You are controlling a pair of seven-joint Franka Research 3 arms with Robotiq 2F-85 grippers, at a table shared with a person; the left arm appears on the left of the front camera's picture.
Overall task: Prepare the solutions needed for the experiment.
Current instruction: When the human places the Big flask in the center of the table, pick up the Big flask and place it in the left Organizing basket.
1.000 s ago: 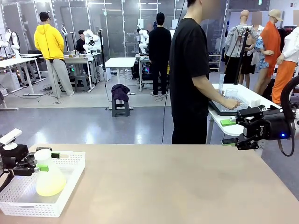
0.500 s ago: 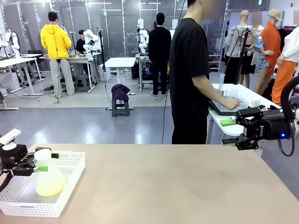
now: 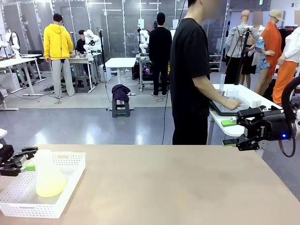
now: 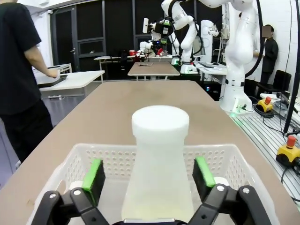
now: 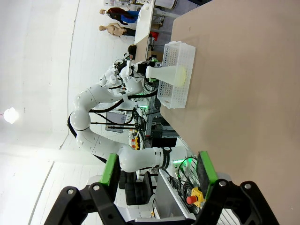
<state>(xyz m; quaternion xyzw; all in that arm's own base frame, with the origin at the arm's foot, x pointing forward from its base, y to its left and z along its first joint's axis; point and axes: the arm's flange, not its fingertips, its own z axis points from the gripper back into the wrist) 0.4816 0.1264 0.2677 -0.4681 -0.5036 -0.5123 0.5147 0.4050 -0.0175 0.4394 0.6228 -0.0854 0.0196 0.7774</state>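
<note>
A cloudy white conical flask [image 3: 46, 174] stands upright in a white perforated basket [image 3: 71, 165] at the table's left end. A shallow layer of pale yellow solution [image 3: 50, 187] lies in its bottom. My left gripper [image 3: 31, 159] is open just left of the flask's neck. In the left wrist view the flask [image 4: 159, 154] rises between the green pads [image 4: 95, 172] with a gap on each side. My right gripper [image 3: 229, 132] hangs open and holds nothing past the table's far right edge. The right wrist view shows its fingers [image 5: 110, 171] spread, with the flask [image 5: 169, 73] far off.
The tan tabletop [image 3: 178, 187] stretches bare from the basket to the right. A person in black [image 3: 190, 75] stands beyond the far edge, hand on a tray on a side table [image 3: 229, 107]. The basket's wall [image 4: 117, 161] surrounds the flask.
My left gripper opened off the flask's neck and drew back to the left. The flask stays upright in the basket. The right arm has not moved.
</note>
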